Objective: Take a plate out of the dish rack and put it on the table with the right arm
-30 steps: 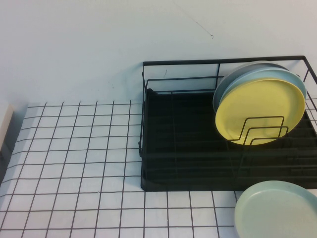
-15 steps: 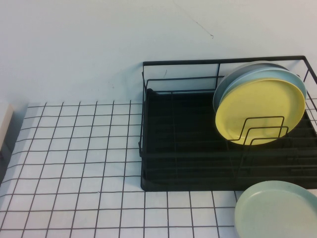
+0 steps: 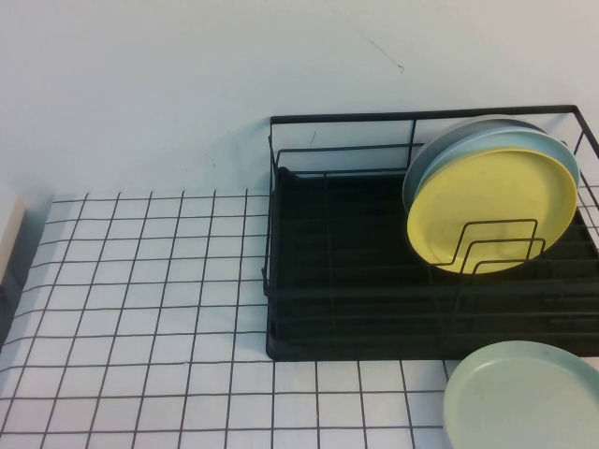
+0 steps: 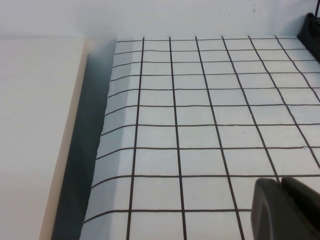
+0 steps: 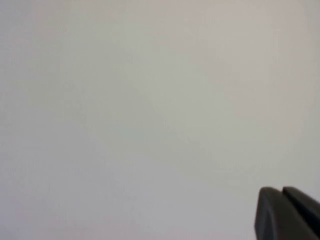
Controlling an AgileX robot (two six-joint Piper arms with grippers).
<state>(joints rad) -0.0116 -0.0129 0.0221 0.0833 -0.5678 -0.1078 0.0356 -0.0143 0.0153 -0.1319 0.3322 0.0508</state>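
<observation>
While the round matte yellow plate [image 3: 492,209] leans upright in the black wire dish rack [image 3: 356,281], both black grippers, left [image 4: 287,209] over the gridded white table [image 4: 200,135] and right [image 5: 286,214] facing blank white, show closed fingers.

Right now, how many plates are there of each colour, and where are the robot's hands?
Yellow plate: 1, upright in the dish rack
Light blue plate: 1, behind it
Grey plate: 1, rearmost in the rack
Mint-green plate: 1, flat on the table
Total: 4 plates
Left gripper: over the table, holding nothing
Right gripper: facing a blank surface, holding nothing
</observation>
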